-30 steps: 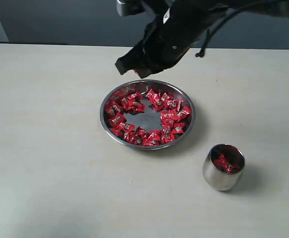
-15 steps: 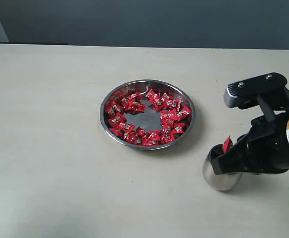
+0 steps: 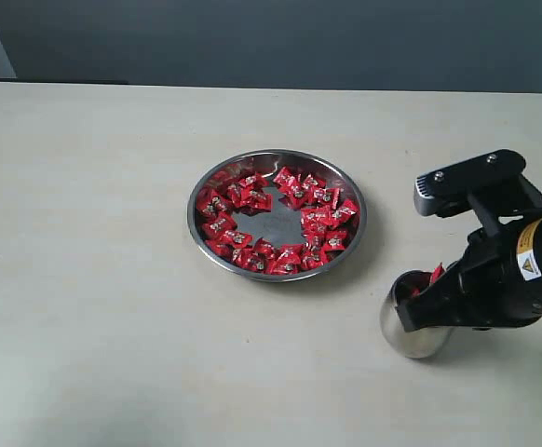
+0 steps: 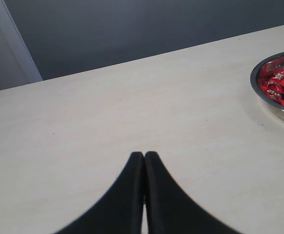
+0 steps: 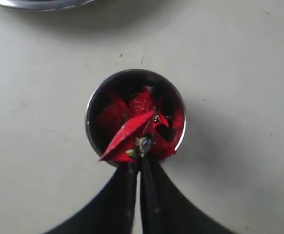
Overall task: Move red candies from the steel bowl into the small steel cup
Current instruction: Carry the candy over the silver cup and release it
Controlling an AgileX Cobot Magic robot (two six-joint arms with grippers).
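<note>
Now, right gripper (image 5: 141, 157): pinched almost flat on the held candy (image 5: 128, 131), caught by a fold of wrapper at the very tips, just above the mouth of the small steel cup (image 3: 409, 341).
Held candy: tilted over the cup's opening, not yet let go.
Small steel cup: upright on the table (image 3: 94, 279), near the steel bowl (image 3: 276, 155) but apart from it; a few red wrappers already inside, count unclear.
Steel bowl: near the middle of the table, with the red candies (image 3: 319, 220) in a loose ring around a bare centre.
Left gripper (image 4: 144, 156): closed tip to tip with nothing between, well above bare table, the bowl's rim in sight some way off.
Handling, candies: probably very light, with a crinkly, soft wrapper and a firmer core. Slick foil, so likely to squirt out of a sloppy pinch, or to cling to a jaw on release.
Where to take hold: across the body or by a flared wrapper ear, with the tips only, choosing a piece at the outside of the ring so that neighbours stay put.
Handling, cup: polished, narrow and probably light, so apt to slide or tip if nudged; best released from above, clear of the rim.
Writing, arm: a yellow warning sticker (image 3: 530, 264) with a triangle sign, lettering too small to read.
Writing, wrappers: a tiny dark-and-white mark on each, not legible.
Writing, bowl and cup: none to be seen.
</note>
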